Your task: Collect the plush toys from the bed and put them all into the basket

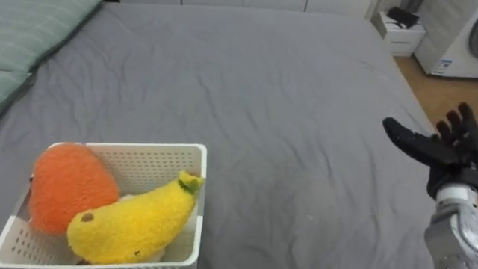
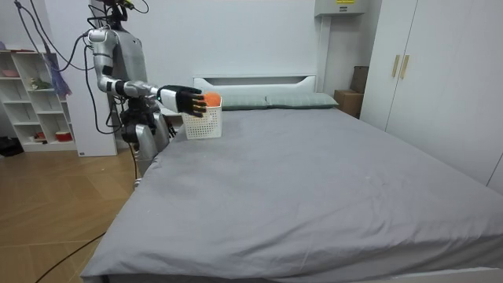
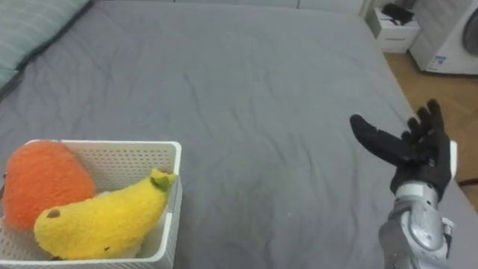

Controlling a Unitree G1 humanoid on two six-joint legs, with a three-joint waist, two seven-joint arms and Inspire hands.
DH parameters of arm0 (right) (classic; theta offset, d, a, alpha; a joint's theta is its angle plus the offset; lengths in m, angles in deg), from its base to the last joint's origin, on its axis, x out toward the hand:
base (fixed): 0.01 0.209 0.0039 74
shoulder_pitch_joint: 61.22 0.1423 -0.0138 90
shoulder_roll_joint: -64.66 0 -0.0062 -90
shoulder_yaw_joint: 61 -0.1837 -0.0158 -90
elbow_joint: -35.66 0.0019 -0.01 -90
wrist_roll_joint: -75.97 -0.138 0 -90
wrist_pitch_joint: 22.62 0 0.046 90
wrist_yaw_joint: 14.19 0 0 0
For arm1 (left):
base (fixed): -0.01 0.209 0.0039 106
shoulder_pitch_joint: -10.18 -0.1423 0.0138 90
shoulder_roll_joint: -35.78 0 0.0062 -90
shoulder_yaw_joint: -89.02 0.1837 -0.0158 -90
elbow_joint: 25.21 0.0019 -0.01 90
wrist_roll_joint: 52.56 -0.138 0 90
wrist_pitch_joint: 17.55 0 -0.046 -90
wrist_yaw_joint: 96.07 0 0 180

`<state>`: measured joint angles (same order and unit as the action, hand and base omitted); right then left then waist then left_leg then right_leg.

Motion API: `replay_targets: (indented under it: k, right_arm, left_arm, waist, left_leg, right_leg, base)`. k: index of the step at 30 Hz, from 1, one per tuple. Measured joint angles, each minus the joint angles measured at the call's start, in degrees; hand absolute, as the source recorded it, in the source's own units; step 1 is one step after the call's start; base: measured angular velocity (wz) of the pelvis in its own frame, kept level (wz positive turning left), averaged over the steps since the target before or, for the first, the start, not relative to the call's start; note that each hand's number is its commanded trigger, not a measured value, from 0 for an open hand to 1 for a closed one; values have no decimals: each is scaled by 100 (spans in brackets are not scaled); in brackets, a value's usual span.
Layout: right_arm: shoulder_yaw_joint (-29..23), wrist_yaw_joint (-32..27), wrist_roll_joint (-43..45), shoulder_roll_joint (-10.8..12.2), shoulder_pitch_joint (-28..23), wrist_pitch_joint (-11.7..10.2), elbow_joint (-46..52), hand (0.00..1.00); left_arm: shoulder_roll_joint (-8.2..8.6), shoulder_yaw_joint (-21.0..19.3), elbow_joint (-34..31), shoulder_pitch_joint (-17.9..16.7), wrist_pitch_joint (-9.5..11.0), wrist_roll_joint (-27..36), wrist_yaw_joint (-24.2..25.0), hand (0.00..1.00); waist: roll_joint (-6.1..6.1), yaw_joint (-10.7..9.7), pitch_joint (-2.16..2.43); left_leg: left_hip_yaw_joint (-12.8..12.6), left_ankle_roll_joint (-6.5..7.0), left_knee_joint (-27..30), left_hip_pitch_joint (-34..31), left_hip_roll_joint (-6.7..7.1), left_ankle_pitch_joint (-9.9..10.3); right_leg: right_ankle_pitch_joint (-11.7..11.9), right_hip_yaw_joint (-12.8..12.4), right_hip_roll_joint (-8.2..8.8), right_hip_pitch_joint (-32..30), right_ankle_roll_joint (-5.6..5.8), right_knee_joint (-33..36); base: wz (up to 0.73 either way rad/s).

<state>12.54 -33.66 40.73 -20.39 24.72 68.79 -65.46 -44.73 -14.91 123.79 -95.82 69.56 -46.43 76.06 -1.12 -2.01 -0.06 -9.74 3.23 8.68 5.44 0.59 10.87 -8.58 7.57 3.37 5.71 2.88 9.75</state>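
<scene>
Orange plush toy (image 1: 66, 187) and yellow banana plush (image 1: 134, 224) lie gathered in the white basket (image 1: 160, 153) on the bed (image 1: 284, 112). Right robot hand (image 1: 447, 148) is released, fingers straight, above bare sheet. Collection is likely complete.

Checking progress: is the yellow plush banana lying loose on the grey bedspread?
No, the yellow plush banana lies inside the white perforated basket beside the orange plush toy.
</scene>
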Motion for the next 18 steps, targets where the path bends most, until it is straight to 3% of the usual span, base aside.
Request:
replay_targets:
  k: [4,8,12,16,18]
  right_arm:
    - [-138,-109,-762,-8,-231,-47,-1082,0]
    - [-180,-31,-938,-7,-418,-105,-3040,0]
    - [-185,127,-226,21,-608,-78,-4912,0]
    - [-162,465,377,28,-820,42,-5890,0]
    - [20,805,894,18,-858,240,-6437,0]
  left_arm:
    - [-3,2,-19,-8,-6,3,15,0]
    - [-6,-2,-30,-75,-1,1,14,0]
    - [27,-66,88,-121,0,-35,15,0]
    - [20,-125,250,-140,-49,-210,89,0]
    - [19,-191,291,-133,-167,-227,150,0]
  waist:
    - [-20,-121,2]
    - [-47,-178,10]
    - [-18,-235,17]
    - [6,-218,-2]
    - [-23,-196,2]
  left_leg:
    - [-22,-4,-3,15,-9,15]
    - [-44,-4,-2,28,-10,23]
    - [-40,-4,8,55,-10,33]
    - [-91,-54,24,126,-23,98]
    - [-106,-53,41,142,-24,100]
  right_leg:
    - [-2,-14,-4,7,-4,3]
    - [-5,-44,-11,17,-8,-1]
    - [-10,-52,-11,50,-12,1]
    - [-62,-165,-30,73,-32,2]
    - [-113,-230,-44,19,-35,7]
  base:
    - [-4]
    - [-2]
    - [0]
    - [-16]
    - [-7]
